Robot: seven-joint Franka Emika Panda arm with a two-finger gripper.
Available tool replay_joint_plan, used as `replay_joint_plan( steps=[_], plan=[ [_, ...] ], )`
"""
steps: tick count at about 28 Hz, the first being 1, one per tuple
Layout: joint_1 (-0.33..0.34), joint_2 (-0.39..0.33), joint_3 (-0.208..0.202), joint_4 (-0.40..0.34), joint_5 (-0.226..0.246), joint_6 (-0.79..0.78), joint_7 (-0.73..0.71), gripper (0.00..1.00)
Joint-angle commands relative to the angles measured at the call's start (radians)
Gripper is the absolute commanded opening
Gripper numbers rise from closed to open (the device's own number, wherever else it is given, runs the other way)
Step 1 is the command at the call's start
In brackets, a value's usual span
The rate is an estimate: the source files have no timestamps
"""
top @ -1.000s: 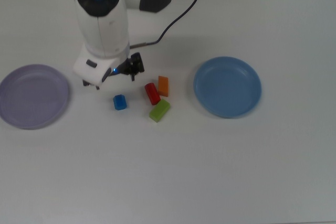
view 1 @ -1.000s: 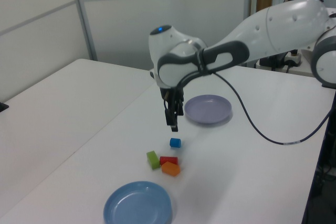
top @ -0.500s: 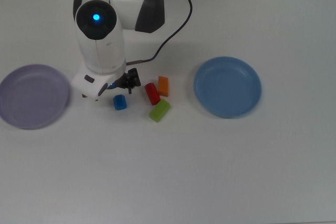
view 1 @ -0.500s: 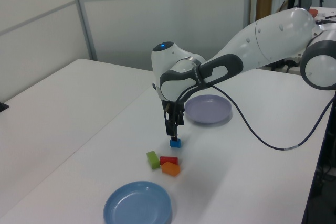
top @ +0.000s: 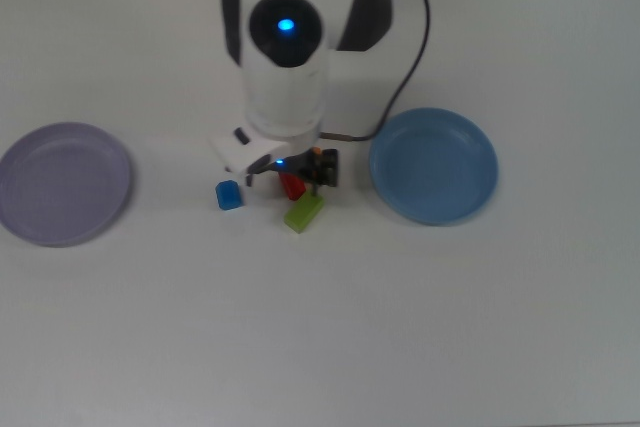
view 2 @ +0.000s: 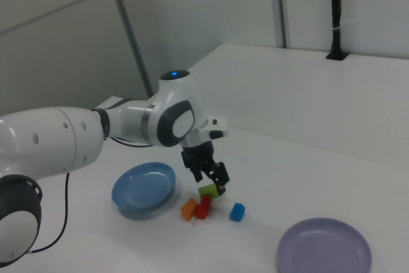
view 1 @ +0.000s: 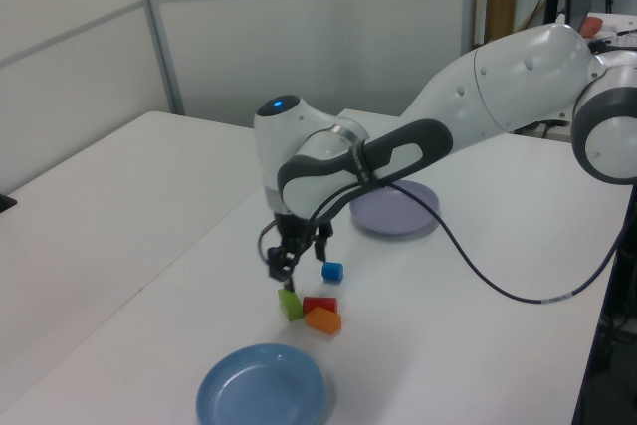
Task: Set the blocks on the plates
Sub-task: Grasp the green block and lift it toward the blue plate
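arm (view 1: 468, 77): white w/ grey joints | blue LED | blk cable

A robotics lab: white robot arm (view 1: 498, 77) over a white table (top: 330, 327), plain panelled walls (view 2: 192, 11) behind.

The arm swings away from the blue block (top: 229, 195) — half a second ago the gripper (view 1: 290, 264) sits right at it, now it hangs over the cluster beside it, above the lime-green block (view 1: 290, 304). In the top view the arm's head shifts toward the top view's right and covers the orange block, leaving only part of the red block (top: 291, 186) showing — the blue block lies in the open.
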Motion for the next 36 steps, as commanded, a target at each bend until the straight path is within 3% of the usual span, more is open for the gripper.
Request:
replay_joint_plan(
  steps=[1, 5, 19, 20, 22, 26, 29, 33, 36],
  plan=[
    [0.051, 0.005, -0.007, -0.004, -0.003, 0.096, 0.212, 1.00],
    [0.067, 0.039, -0.008, -0.002, -0.018, 0.176, 0.370, 0.93],
    [0.038, 0.054, -0.028, 0.001, -0.018, 0.167, 0.381, 0.91],
    [0.038, 0.056, -0.028, -0.002, -0.021, 0.167, 0.378, 0.83],
    [0.038, 0.057, -0.028, -0.007, -0.038, 0.166, 0.376, 0.76],
    [0.053, 0.068, -0.027, -0.019, -0.076, 0.165, 0.379, 0.71],
    [0.053, 0.070, -0.027, -0.019, -0.078, 0.165, 0.379, 0.54],
    [0.053, 0.070, -0.027, -0.021, -0.078, 0.165, 0.378, 0.42],
    [0.053, 0.070, -0.027, -0.019, -0.078, 0.165, 0.376, 0.23]
  ],
)
